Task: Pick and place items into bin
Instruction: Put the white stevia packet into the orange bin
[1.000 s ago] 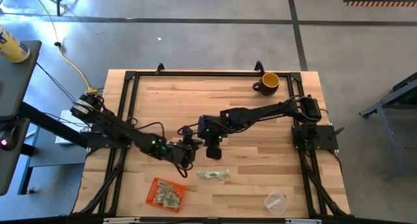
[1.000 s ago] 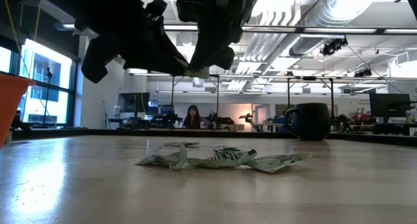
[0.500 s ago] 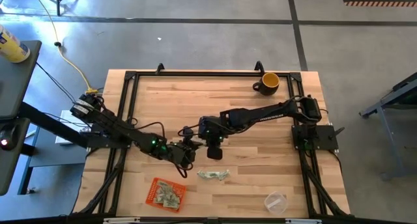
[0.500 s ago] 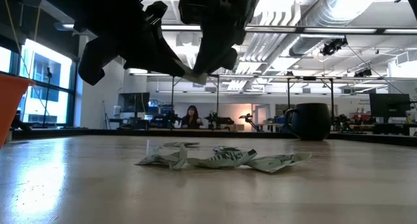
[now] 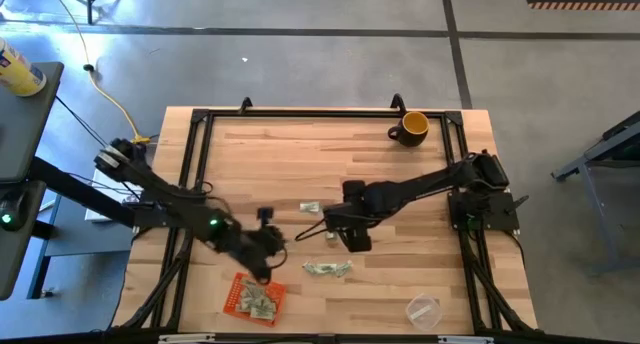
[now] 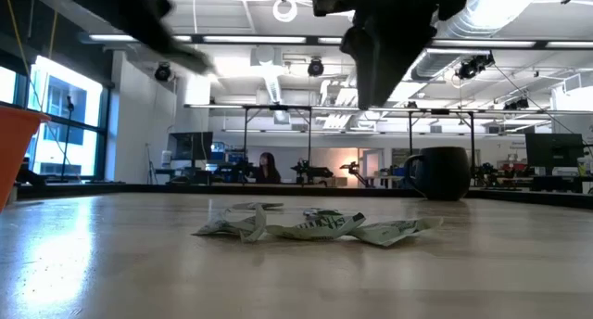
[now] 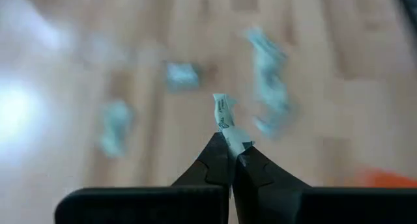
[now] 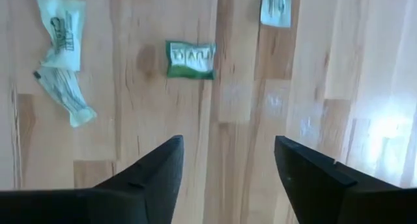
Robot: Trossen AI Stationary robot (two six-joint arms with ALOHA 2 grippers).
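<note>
The left gripper (image 7: 229,160) is pinched on one item (image 7: 227,123): light, limp paper, best nipped at a crumpled ridge. It hangs near the bin (image 5: 257,296), at the bin's 12 o'clock. The right gripper (image 8: 225,155), fingers apart, hovers over loose items (image 5: 329,269). Since a second ago the two grippers, then close together mid-table, have parted, the left swinging toward the bin.

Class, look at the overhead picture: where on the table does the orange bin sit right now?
In the high view, the orange bin sits near the table's front edge on the left arm's side, just below the left gripper.
</note>
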